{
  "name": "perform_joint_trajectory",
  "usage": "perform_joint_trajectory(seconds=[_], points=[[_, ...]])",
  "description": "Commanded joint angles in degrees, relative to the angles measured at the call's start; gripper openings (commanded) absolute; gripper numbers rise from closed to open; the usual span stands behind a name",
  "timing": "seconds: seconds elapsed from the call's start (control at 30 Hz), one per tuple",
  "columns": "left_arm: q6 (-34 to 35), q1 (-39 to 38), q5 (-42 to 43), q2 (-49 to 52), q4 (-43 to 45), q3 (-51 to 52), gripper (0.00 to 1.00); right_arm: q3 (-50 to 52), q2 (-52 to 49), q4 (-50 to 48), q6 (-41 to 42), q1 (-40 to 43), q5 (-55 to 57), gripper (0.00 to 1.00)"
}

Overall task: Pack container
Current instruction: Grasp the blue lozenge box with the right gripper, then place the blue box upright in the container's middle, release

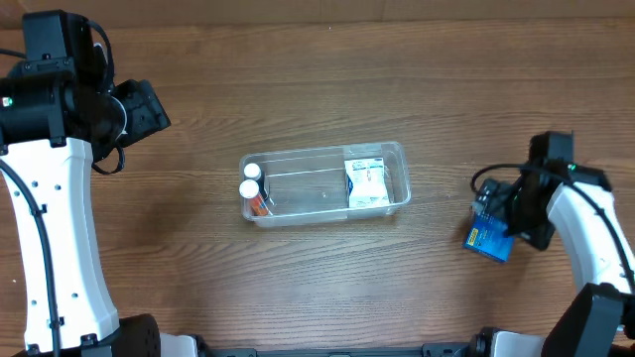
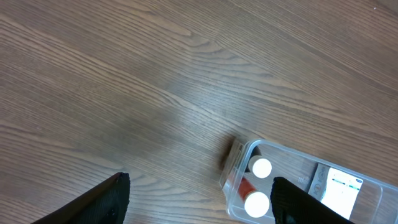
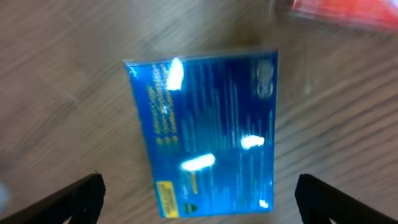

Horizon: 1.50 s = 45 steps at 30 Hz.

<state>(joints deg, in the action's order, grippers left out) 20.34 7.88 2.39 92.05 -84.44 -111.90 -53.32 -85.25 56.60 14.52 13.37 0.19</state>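
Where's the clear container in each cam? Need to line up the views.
Overhead: container at the table's centre, long side running left-right.
Left wrist: container in the lower right corner, cut off by the frame edges.
Right wrist: not in it; a blue box fills the picture.
Shared landmark: the two white-capped bottles standing inside one end of it, seen in overhead and left wrist.
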Motion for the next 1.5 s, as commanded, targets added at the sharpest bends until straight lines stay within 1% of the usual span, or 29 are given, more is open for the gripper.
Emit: perform_joint_trajectory(seconds=[0.0, 0.2, 0.23, 0.33, 0.43, 0.5, 0.57, 0.63, 0.7, 0.77, 0.9, 0.97, 1.07, 1.1, 1.2, 1.27, 1.33, 1.37, 1.43, 1.47], points=[[-1.55, -0.02, -0.02, 0.31, 0.09, -0.33, 0.74, 3.69, 0.26, -4.15, -1.07, -0.20, -0.50, 1.00], [-1.53, -0.02, 0.00, 0.31, 0.31, -0.33, 0.74, 4.24, 0.26, -5.46, -2.64, -0.22, -0.33, 1.00], [-1.55, -0.02, -0.02, 0.31, 0.28, -0.33, 0.74, 6.23, 0.07, -7.67, -2.64, -0.22, -0.42, 1.00], [-1.55, -0.02, -0.02, 0.31, 0.28, -0.33, 0.75, 6.88, -1.90, -8.63, -4.35, -0.22, -2.01, 1.00], [-1.55, -0.02, -0.02, 0.31, 0.28, -0.33, 0.75, 6.88, -3.61, -8.87, -4.35, -0.22, -2.03, 1.00], [-1.55, -0.02, -0.02, 0.31, 0.26, -0.33, 0.75, 6.88, -4.94, -8.96, -4.31, -0.22, -2.05, 0.98], [-1.55, -0.02, -0.02, 0.31, 0.26, -0.33, 0.75, 6.86, -5.05, -9.01, -4.31, -0.22, -2.03, 0.92], [-1.57, -0.02, -0.02, 0.31, 0.26, -0.33, 0.75, 6.86, -5.05, -9.03, -4.28, -0.22, -2.05, 0.84], [-1.62, -0.02, -0.02, 0.31, 0.26, -0.33, 0.75, 6.75, -5.05, -9.01, -4.09, -0.22, -2.03, 0.74], [-1.77, -0.02, -0.02, 0.31, 0.24, -0.33, 0.75, 6.58, -5.05, -9.01, -4.09, -0.22, -2.05, 0.72], [-1.99, -0.02, 0.00, 0.31, 0.24, -0.33, 0.75, 2.60, -4.98, -6.16, -4.09, -0.24, -2.08, 0.72], [-1.99, -0.02, -0.02, 0.31, 0.26, -0.33, 0.75, -0.81, -4.70, -2.89, -4.04, -0.24, -2.19, 0.73], [-2.19, -0.02, -0.02, 0.31, 0.26, -0.33, 0.75, -7.80, -2.80, 1.99, -4.11, -0.57, -6.49, 0.73], [-2.19, -0.02, 0.00, 0.31, 0.24, -0.33, 0.75, -11.89, -1.07, 3.96, -4.26, -1.97, -7.89, 0.73], [-2.19, -0.02, 0.00, 0.31, 0.24, -0.33, 0.75, -18.25, 2.03, 6.10, -5.49, -6.71, -8.02, 0.72], [-2.16, -0.02, 0.00, 0.31, 0.24, -0.33, 0.75, -22.67, 4.02, 6.80, -5.64, -12.02, -7.98, 0.72], [-2.16, -0.02, 0.00, 0.31, 0.24, -0.33, 0.75, -26.01, 5.35, 6.51, -5.60, -18.99, -7.91, 0.72], [-2.16, -0.02, 0.00, 0.31, 0.24, -0.33, 0.75, -26.69, 5.49, 6.34, -5.57, -21.09, -7.76, 0.72], [-2.16, -0.02, 0.04, 0.31, 0.20, -0.33, 0.75, -27.54, 5.51, 4.15, -3.54, -28.81, -7.76, 0.72], [-2.16, -0.02, 0.02, 0.31, 0.20, -0.33, 0.75, -27.54, 4.68, 2.10, -1.64, -35.06, -7.23, 0.71]])
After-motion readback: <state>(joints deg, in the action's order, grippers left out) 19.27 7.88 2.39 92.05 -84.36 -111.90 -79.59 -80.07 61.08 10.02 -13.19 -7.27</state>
